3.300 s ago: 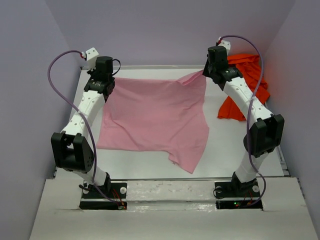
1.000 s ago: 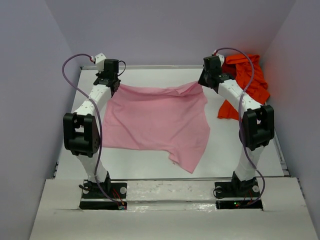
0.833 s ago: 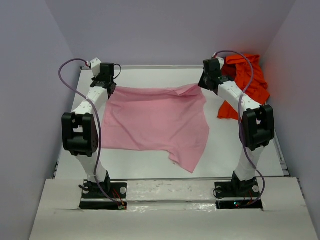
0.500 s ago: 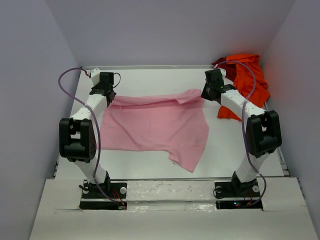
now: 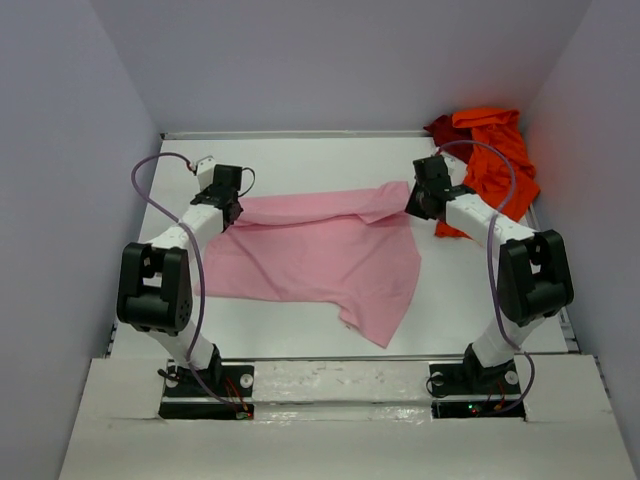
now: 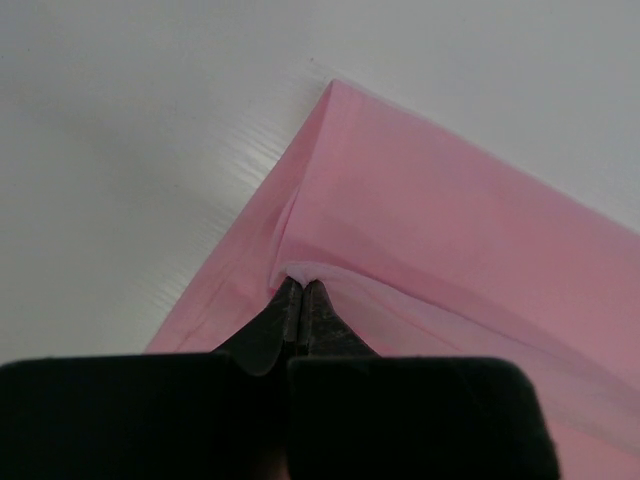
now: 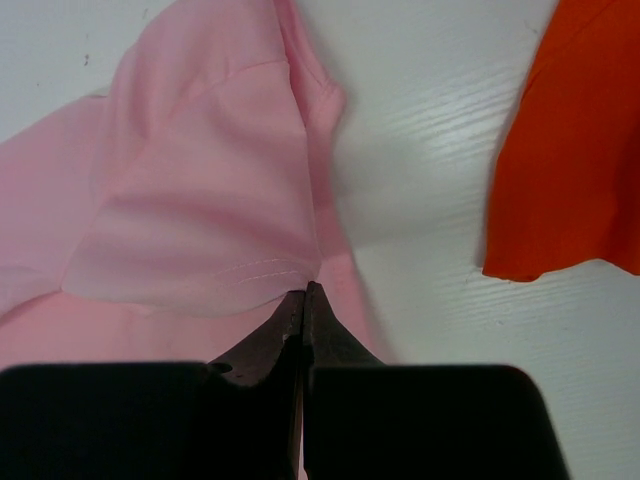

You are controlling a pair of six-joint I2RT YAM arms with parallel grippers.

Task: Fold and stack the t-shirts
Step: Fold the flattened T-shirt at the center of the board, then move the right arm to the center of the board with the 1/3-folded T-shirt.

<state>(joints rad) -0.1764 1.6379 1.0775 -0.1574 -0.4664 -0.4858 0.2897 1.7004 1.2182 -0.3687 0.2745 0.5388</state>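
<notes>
A soft light pink cloth t-shirt [image 5: 315, 255] lies spread across the middle of the white desk [image 5: 300, 155], its far edge turned over toward the near side so that a doubled band of cloth runs from one arm to the other. The left end effector [image 6: 302, 290] is pressed together on the left end of that band, its dark fingertips pinching a thin fold of pink fabric just inside the corner, with bare desk beyond it. The right end effector [image 7: 303, 296] is likewise pressed together, pinching the pink cloth at the hem of a sleeve at the band's right end. Both sit low, close over the desk. Just to the right of the right end effector, apart from the pink shirt, a bright orange-red cloth t-shirt [image 5: 497, 150] lies crumpled in the far right corner, with a dark red cloth t-shirt [image 5: 440, 128] showing at its far left edge.
</notes>
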